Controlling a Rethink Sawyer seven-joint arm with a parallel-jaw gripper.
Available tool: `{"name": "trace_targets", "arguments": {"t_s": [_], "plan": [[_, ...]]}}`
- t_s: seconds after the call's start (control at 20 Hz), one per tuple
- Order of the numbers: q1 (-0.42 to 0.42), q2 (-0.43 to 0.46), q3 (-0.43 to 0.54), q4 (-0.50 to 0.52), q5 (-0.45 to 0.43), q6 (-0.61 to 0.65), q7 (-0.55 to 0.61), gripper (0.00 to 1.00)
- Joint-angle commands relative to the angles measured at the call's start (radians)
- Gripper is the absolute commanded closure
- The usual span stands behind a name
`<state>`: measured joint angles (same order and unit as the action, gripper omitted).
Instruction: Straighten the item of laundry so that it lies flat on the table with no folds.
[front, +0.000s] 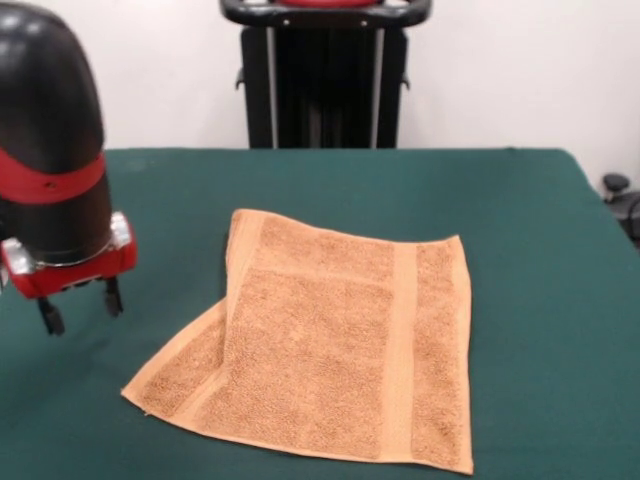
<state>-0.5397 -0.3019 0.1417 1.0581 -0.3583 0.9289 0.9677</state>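
So the fingers (112, 297) are spread apart with nothing between them, two short black prongs hanging under the red plate of the gripper (80, 306). The gripper sits off to the picture-left of the towel (325, 345), clear of it, just above the green table (540, 260). The towel itself lies around the middle of the table, nearer the camera side. It's not flat: its picture-left portion is folded, with a lower layer poking out at the near-left corner. Pedestal (325, 75) stands beyond the towel.

Folded towel (330, 350); hand (80, 305) open, apart.
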Motion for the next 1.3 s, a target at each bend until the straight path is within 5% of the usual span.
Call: {"name": "trace_targets", "arguments": {"t_s": [0.05,0.95,1.3], "plan": [[0.088,-0.022,-0.017,0.273,0.069,-0.12,0.406,0.0],[0.16,0.016,-0.082,0.297,0.129,-0.247,0.495,0.0],[0.127,0.176,-0.068,0.23,0.109,-0.419,0.514,0.0]]}}
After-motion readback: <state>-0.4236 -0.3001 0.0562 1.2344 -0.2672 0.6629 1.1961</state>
